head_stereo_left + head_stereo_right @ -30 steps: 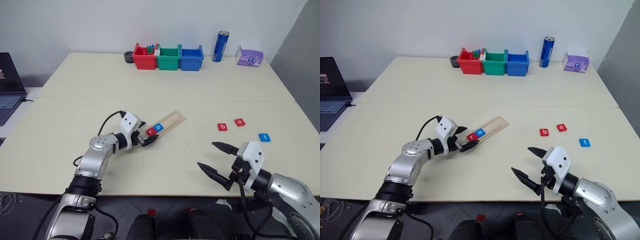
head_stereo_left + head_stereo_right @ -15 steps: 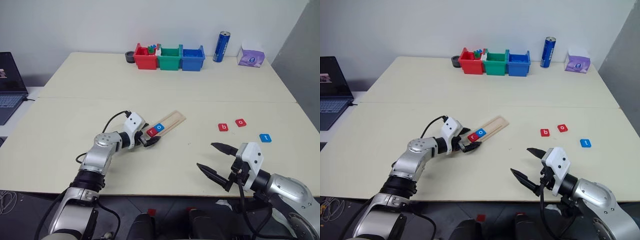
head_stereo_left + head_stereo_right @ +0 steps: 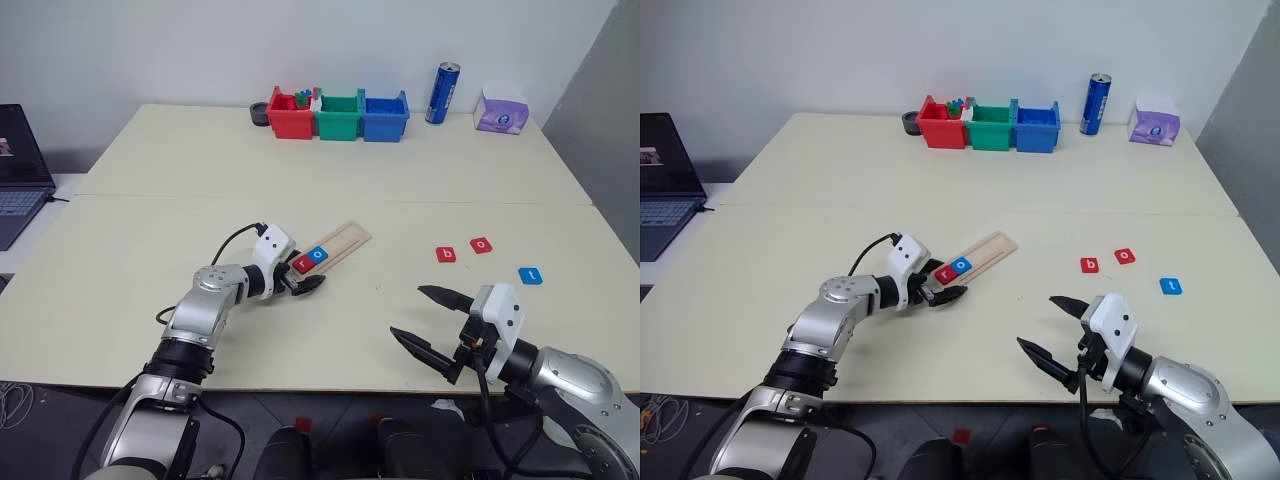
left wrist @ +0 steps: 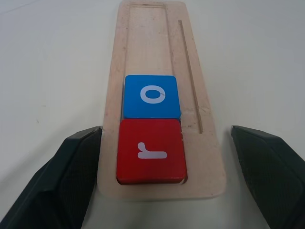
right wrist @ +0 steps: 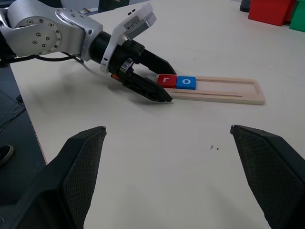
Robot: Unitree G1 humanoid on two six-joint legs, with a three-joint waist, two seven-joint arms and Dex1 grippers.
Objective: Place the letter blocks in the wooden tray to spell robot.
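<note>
Left claw [image 3: 305, 284] fingers apart, straddling near end of wooden tray [image 3: 335, 245]; red r block [image 4: 151, 151] and blue o block [image 4: 152, 96] seated in groove, touching. Right claw [image 3: 425, 325] fingers spread, holding nothing, near front counter edge. Loose blocks b [image 3: 446, 254], o [image 3: 481, 244], t [image 3: 530, 274] on bare counter [image 3: 400, 180] beyond right claw. Bins [image 3: 338, 115], can [image 3: 441, 93] at far edge.

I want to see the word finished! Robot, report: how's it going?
Left pincer open, straddling tray end. Right pincer open, empty. Tiles r and o in tray; b, o, t wait on table. Path clear.
</note>
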